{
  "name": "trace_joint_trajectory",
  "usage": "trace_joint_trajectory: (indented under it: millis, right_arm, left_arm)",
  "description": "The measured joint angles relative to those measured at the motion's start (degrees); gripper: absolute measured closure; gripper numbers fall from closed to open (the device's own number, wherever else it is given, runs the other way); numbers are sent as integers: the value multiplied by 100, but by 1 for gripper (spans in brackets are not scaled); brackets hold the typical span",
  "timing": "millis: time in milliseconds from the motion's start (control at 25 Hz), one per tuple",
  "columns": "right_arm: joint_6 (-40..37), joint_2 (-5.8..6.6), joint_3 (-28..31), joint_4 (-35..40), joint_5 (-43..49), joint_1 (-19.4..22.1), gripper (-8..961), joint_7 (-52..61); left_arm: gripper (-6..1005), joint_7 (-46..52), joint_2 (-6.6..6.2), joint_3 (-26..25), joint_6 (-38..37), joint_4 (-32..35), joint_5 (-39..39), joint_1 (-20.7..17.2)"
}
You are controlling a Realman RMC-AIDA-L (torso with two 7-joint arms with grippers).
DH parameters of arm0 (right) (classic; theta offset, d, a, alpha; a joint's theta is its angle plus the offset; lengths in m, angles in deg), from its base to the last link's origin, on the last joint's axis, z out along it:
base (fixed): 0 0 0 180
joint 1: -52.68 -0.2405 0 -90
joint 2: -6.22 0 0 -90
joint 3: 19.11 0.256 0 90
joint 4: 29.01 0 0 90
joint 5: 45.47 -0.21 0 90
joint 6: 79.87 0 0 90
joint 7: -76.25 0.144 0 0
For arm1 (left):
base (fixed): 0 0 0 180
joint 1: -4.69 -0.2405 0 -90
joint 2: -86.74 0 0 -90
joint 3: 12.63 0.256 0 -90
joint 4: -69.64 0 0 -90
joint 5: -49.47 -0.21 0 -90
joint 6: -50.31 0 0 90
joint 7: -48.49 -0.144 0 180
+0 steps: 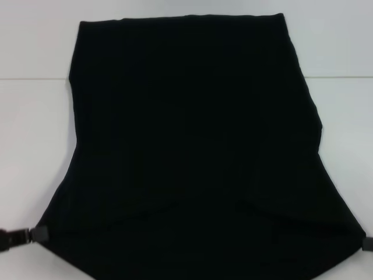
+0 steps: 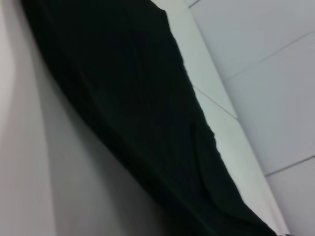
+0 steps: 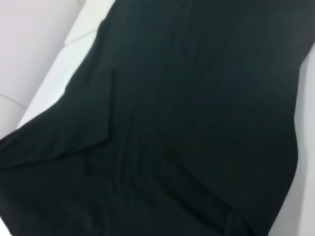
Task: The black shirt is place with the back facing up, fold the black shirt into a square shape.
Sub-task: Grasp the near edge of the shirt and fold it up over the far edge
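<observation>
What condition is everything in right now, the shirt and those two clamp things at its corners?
black shirt: spread out, far part on the white table, near end held up off it, plain side up, no lettering visible, near corners pulled outward.
left gripper: at the shirt's near left corner, gripping the fabric.
right gripper: at the near right corner, mostly out of view.

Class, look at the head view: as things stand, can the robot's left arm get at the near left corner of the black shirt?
Yes. The left gripper already sits at that corner of the black shirt, at the fabric's edge, with only bare table around it. It actually grips the cloth.
</observation>
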Motion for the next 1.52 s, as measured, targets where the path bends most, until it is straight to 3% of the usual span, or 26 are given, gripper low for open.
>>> trace_joint_trajectory:
  millis: [240,400,560,760,880,1080,1280,1520]
  right_arm:
    - [-246,2,151,-16,0,284,942,-182]
    - [-319,23,256,-16,2,114,942,-162]
    - [-194,28,398,-40,-1,-322,941,-78]
    - [236,49,671,-50,-65,-901,944,-23]
    - [795,75,689,-154,-232,-1233,946,72]
    - [1994,81,665,-615,-316,-1794,949,155]
    - [3581,-114,614,-1077,-408,-2374,949,6]
    - [5391,-250,494,-1559,-469,-3049,949,-224]
  left_arm:
    - [947,-84,48,-254,-236,37,-4,-294]
    - [947,-57,8,-385,-161,-60,19,-181]
    - [947,38,-152,-402,277,-408,43,290]
    - [947,94,-550,-396,1466,-1443,114,1178]
    - [946,59,-710,-361,2424,-1938,221,1720]
    - [946,-239,-767,-345,4075,-2465,496,2360]
    - [946,-1011,-698,-341,5727,-2987,916,2765]
    - [945,-1987,-553,-341,6763,-3286,1490,2955]
